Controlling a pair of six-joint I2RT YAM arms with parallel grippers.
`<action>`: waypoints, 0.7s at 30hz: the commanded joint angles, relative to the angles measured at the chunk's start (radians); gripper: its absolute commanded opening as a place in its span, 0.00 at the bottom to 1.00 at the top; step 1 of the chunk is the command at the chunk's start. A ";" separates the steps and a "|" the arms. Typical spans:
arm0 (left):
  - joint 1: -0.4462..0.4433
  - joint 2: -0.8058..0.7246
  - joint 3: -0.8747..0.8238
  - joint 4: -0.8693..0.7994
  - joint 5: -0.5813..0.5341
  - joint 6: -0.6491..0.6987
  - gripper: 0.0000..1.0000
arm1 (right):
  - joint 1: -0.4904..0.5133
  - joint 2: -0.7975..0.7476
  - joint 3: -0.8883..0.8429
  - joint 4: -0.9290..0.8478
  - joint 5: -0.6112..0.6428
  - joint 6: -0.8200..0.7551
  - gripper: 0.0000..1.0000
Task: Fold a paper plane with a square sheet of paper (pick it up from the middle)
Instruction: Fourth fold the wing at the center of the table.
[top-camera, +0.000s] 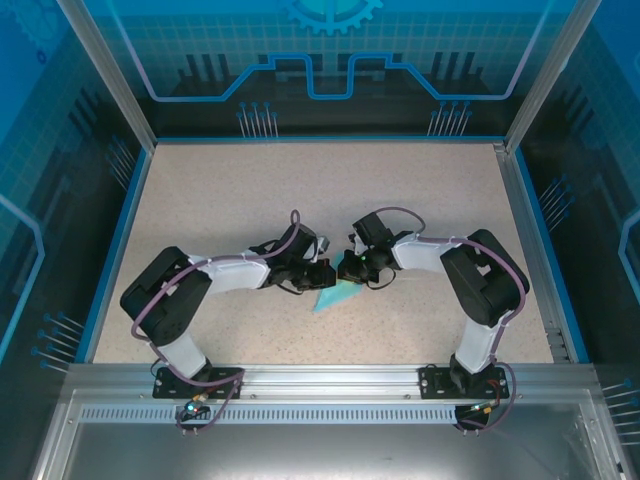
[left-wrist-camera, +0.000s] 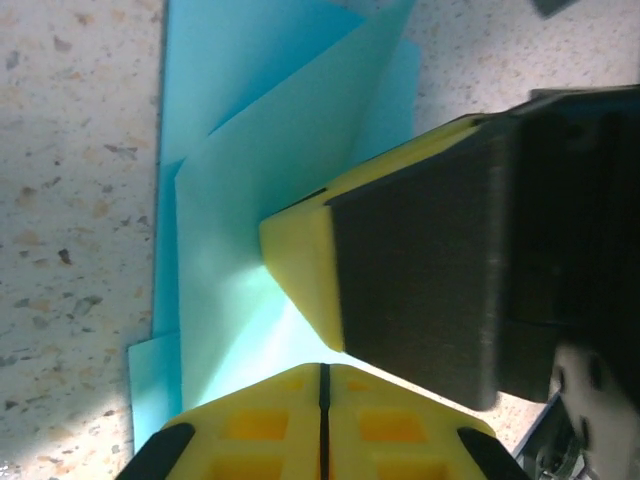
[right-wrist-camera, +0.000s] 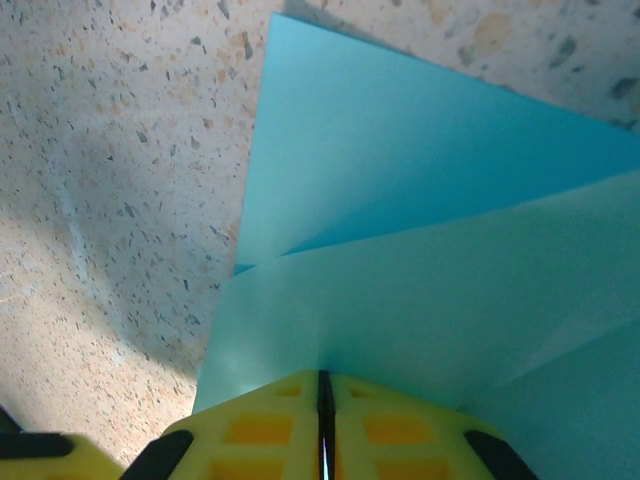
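Operator: Paper lay nearest my side of the work. From the top camera I saw the square sheet of paper (top-camera: 335, 298), partly folded, as a pale wedge on the table (top-camera: 300, 180), just on the near side of where the 2 grippers met.

Spotter: Which way did its long axis run?

Operator: Slantwise. Its narrow point aimed toward the near left, and its wide end ran up to the right, under the fingertips.

Spotter: And the left arm?

Operator: The left gripper (left-wrist-camera: 323, 372) was closed, its 2 yellow tips meeting at a thin seam right at the sheet's edge. I could not tell whether a layer was caught between them. The paper stretched away ahead of it.

Spotter: The other one?

Operator: The right gripper (right-wrist-camera: 322, 378) was closed too, and I judged that it pinched the upper layer, because a lifted panel ran straight into its seam. In the left wrist camera, 1 of its fingers came in against that lifted panel from the right.

Spotter: So which arm was nearer?

Operator: Neither by much. Both met the sheet from opposite sides, nose to nose. I judged that the coming fold depended on the right arm carrying its layer across that slanted axis while the left pinned the rest. Beyond them the speckled table ran on.
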 joint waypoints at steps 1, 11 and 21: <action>0.001 0.039 0.021 -0.054 -0.031 0.006 0.07 | -0.006 0.056 -0.040 -0.031 0.056 -0.018 0.10; 0.002 0.070 -0.011 -0.090 -0.070 -0.004 0.03 | -0.006 0.021 -0.043 0.039 0.014 -0.038 0.10; 0.001 0.072 -0.031 -0.109 -0.094 -0.006 0.00 | 0.015 -0.077 -0.149 0.219 -0.089 -0.048 0.11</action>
